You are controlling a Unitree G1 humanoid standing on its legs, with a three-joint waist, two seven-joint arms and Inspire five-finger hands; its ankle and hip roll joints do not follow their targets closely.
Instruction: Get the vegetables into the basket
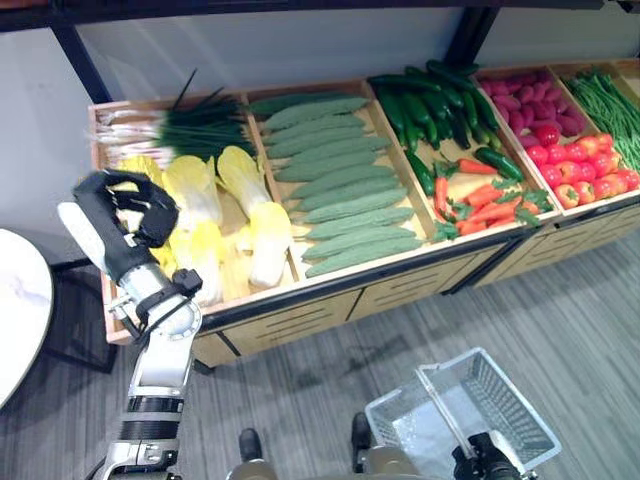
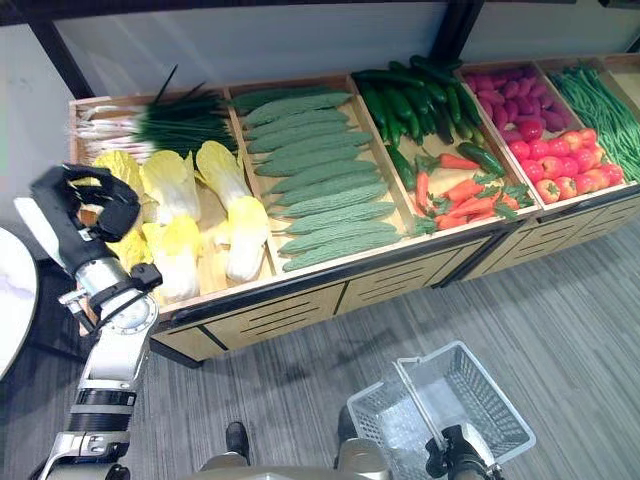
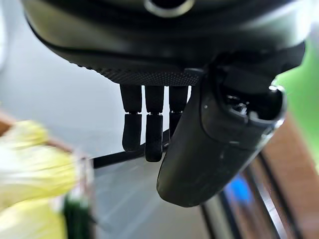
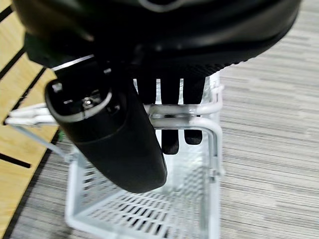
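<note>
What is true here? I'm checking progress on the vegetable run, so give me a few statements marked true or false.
1. The basket already holds vegetables. False: it is empty.
2. The right hand has its fingers curled round the basket's handle. True.
3. The left hand grips a cabbage. False: it holds nothing, raised near the cabbages.
4. The cucumbers lie in the bin beside the cabbages. True.

Wooden produce stand (image 2: 300,290) holds napa cabbages (image 2: 200,215), cucumbers (image 2: 320,190), red peppers (image 2: 560,165). Left hand (image 2: 85,205), fingers curled and empty, hovers over the cabbages. White wire basket (image 2: 450,410) hangs from the right hand (image 2: 455,450), below the stand.
</note>
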